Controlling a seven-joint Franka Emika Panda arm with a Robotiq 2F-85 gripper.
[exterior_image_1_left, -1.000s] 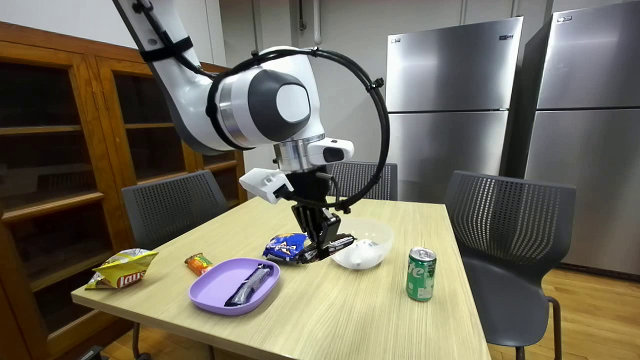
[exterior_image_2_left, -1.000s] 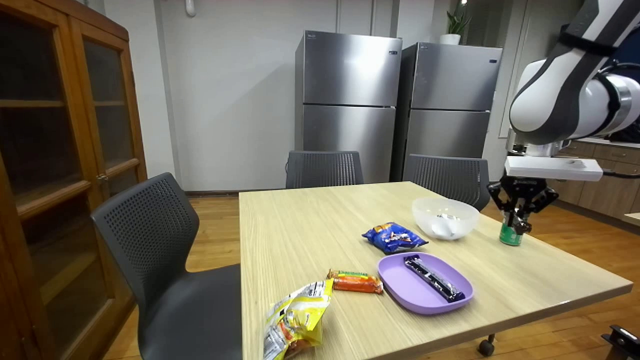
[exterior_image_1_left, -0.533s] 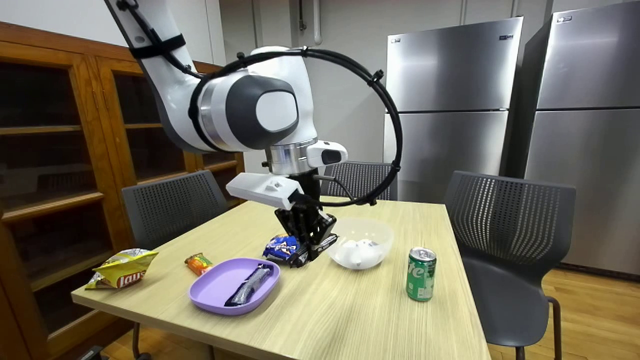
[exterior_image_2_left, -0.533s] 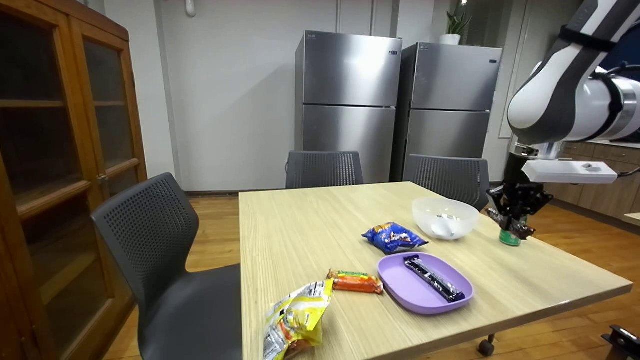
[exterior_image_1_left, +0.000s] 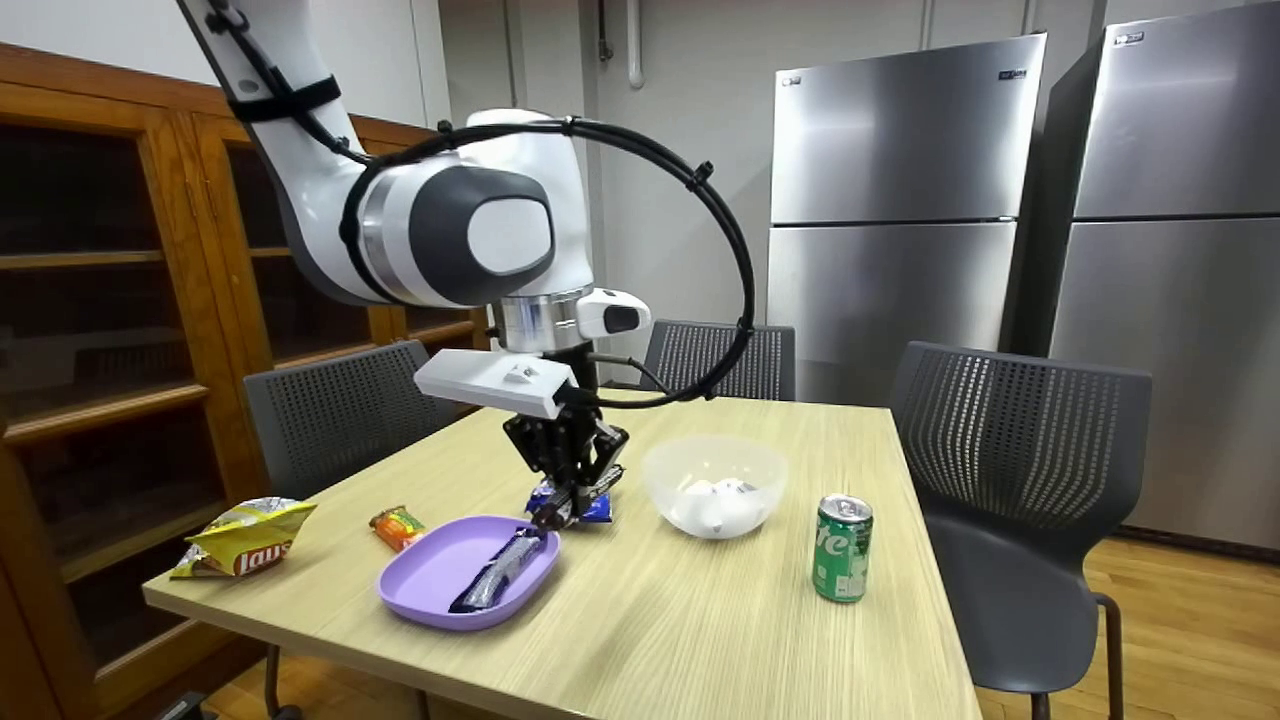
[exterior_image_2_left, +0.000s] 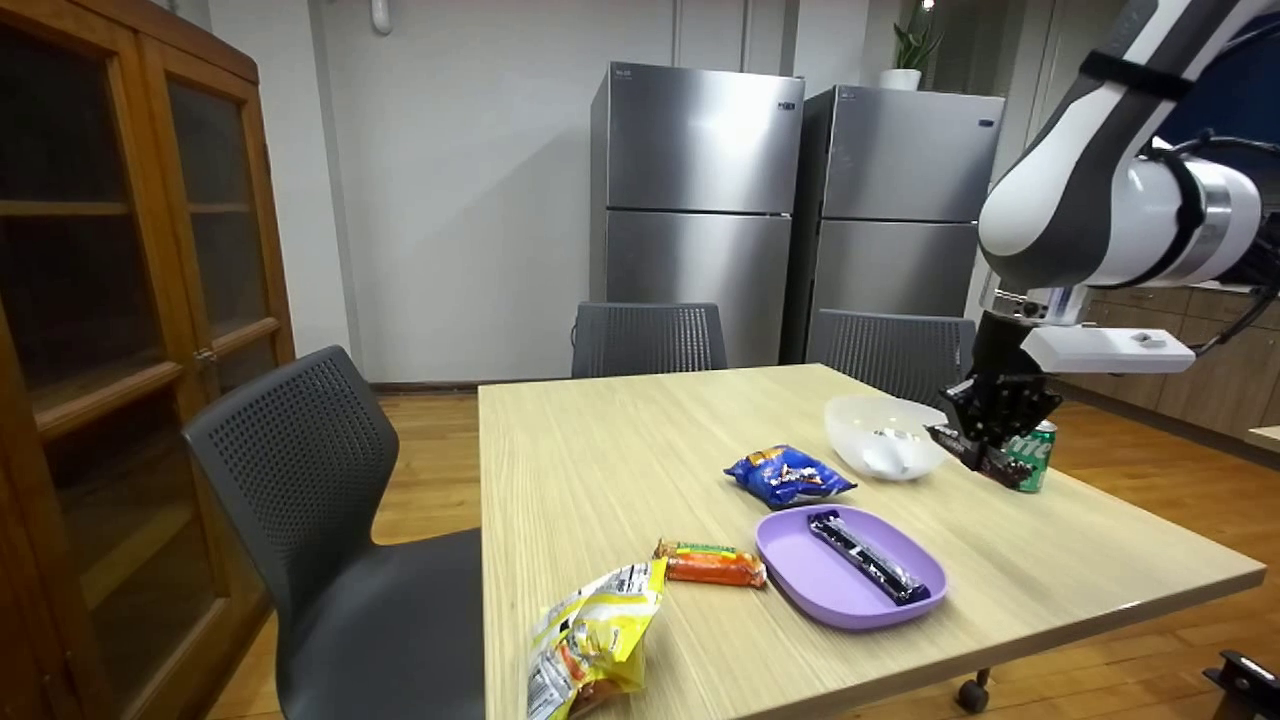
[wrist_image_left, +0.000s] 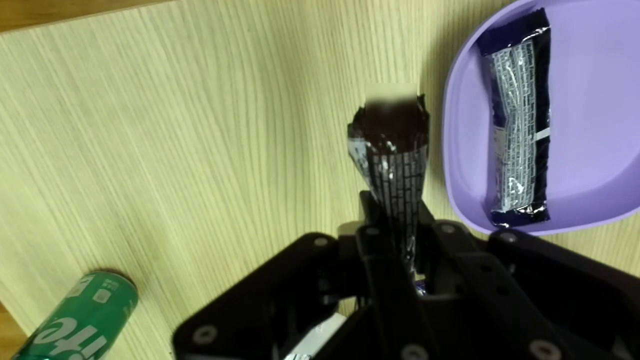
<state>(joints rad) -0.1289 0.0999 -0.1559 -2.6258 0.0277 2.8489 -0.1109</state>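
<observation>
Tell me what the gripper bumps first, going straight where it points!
Probably the table: the gripper points down, so its bar should touch there first, beside the plate, though depth is unclear.

Robot arm (exterior_image_1_left: 310, 195) slanting down, bent at white-and-grey joint (exterior_image_1_left: 480, 235). Wrist (exterior_image_1_left: 540, 322) below, nearly vertical. Black gripper (wrist_image_left: 397, 215) at its end, pointing downward; fingers (wrist_image_left: 372, 242) close together, clamped, narrow gap between.

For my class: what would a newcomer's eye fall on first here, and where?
The big white robot arm likely draws the eye first, its gripper clamping a dark wrapped bar over the pale table. Next comes the purple plate with another wrapped bar in it, then the green can standing on the table.
</observation>
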